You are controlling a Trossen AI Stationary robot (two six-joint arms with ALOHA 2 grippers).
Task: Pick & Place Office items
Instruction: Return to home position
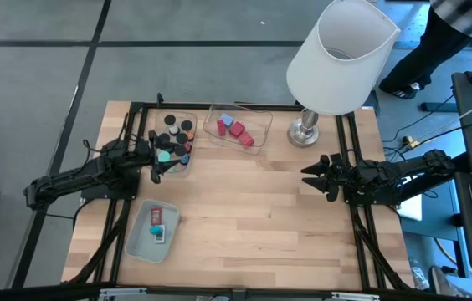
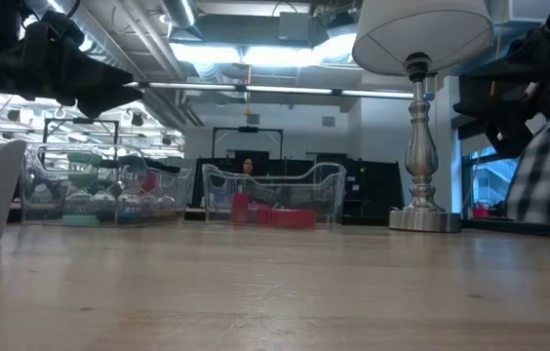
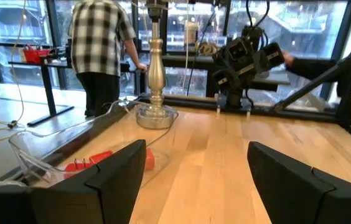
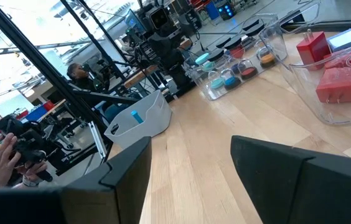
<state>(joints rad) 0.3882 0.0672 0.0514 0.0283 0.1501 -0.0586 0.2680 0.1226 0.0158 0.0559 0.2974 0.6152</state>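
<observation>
Sorting seems all but done: the office items [image 1: 236, 130] all lie in containers, none loose on the table [image 1: 253, 226]. Black caps [image 1: 171, 132] and small coloured pieces [image 1: 164, 155] fill the left bin [image 1: 177, 113]. Red and blue blocks [image 1: 238, 131] lie in the right bin [image 1: 257, 117], and a red and a teal piece sit in the pale tray [image 1: 140, 242] near the front. The left end effector [image 1: 154, 165] hovers just beside the left bin's near edge, fingers apart and empty. The right end effector [image 1: 314, 177] hangs over the table's right side, well apart from the bins and below the lamp [image 1: 341, 50], likewise spread with nothing between its fingers. What is left, I judge, is only for both arms to draw back to rest.
</observation>
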